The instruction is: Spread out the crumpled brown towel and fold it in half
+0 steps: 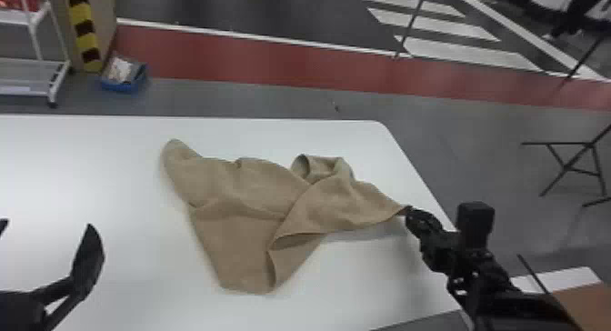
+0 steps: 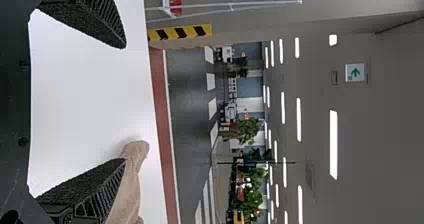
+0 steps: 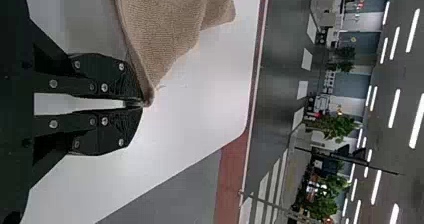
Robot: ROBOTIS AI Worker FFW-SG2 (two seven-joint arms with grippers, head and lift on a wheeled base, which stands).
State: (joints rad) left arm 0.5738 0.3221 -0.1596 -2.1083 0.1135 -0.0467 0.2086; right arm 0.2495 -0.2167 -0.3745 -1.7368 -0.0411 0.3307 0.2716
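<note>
"Brown towel (image 1: 236, 184), one. Location and condition, please?"

"On the white table (image 1: 113, 171), between my two grippers: crumpled, partly spread, with folds overlapping and one edge curled back. The corner (image 3: 150, 91) toward my right arm is drawn out to a point, apparently raised, with shadow beneath the edge next to it."

"Grippers?"

"Two. Right gripper (image 3: 142, 103): fingers closed, that corner pinched at the very tips. Left gripper (image 2: 124, 103): fingers wide apart, no cloth between them."

"Handling notes?"

"Light, I judge; soft and limp, with a woven texture that should give fair grip. Not fragile. It will sag wherever unsupported, and so small a pinch might slip under a hard pull."

"Recommended point of hold for the left?"

"The rounded far-left end (image 1: 175, 150), opposite my pinched corner. I would take it by a true corner if one turns up there; I cannot tell whether that lobe is a corner or a fold. Edge pinch, single layer, then a gentle pull apart to open the creases before any halving. Catching two layers would keep the crumple in."

"Marks, labels, writing?"

"Towel: no tag or lettering that I can make out on the visible cloth; undersides unknown. Surroundings: one wall sign (image 2: 355, 73) bearing a green arrow, seen from the left wrist."
</note>
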